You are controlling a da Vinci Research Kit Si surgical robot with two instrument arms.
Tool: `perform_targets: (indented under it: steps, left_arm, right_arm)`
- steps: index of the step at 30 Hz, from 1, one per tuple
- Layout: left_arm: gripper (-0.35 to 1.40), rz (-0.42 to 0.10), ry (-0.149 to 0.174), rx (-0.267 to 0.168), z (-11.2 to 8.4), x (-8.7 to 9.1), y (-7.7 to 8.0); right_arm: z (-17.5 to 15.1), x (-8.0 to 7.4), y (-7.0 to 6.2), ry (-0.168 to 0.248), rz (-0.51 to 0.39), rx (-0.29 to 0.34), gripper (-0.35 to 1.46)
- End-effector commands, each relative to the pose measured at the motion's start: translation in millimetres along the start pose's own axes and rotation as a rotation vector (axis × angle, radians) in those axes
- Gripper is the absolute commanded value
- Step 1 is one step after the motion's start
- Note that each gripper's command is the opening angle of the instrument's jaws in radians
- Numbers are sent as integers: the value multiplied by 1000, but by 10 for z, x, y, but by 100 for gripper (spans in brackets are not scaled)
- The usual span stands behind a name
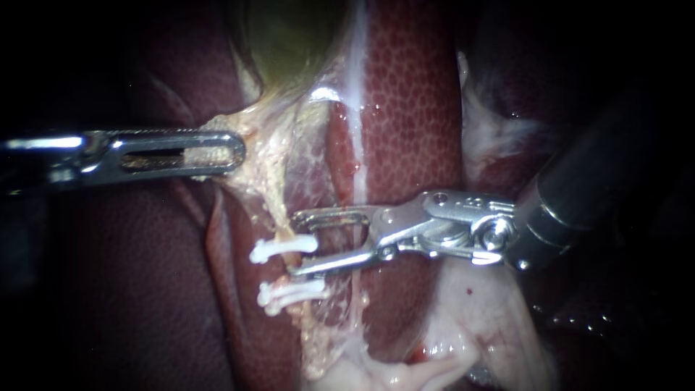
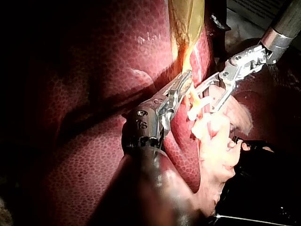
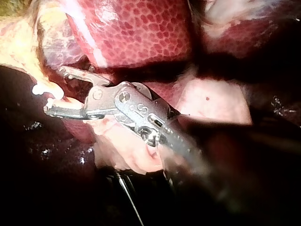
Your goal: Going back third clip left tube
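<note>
Right instrument (image 1: 295,245), jaws open and empty, tips astride upper clip (image 1: 282,248) on upright tube (image 1: 275,206); left instrument (image 1: 233,149) jaws clamped on tissue (image 1: 253,130).

My left instrument (image 1: 233,152) lies level, shaft entering from the left, jaws closed on tissue (image 1: 258,135). My right instrument (image 1: 293,244) enters from the right, jaws parted.

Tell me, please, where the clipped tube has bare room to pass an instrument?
Free: the pale stringy tube between the left steel instrument and the upper white plastic clip. Crowded: that clip and the two lower clips, around the right steel instrument.
</note>
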Motion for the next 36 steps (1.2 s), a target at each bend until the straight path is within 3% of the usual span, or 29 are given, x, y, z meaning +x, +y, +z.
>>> perform_targets:
  steps: [1,11,19,27,36]
  left_arm:
    - [-35,0,0,0,0,0,0]
    - [-35,0,0,1,-1,0,0]
    - [-35,0,0,1,-1,0,1]
    - [-35,0,0,1,0,0,2]
    - [-35,0,0,1,0,0,2]
  right_arm:
    - [-1,1,0,0,0,1,60]
    - [-37,10,-6,9,-26,17,60]
    - [-87,17,-25,7,-121,46,60]
    - [-128,41,-41,22,-182,67,60]
    - [-149,60,-47,44,-214,61,60]
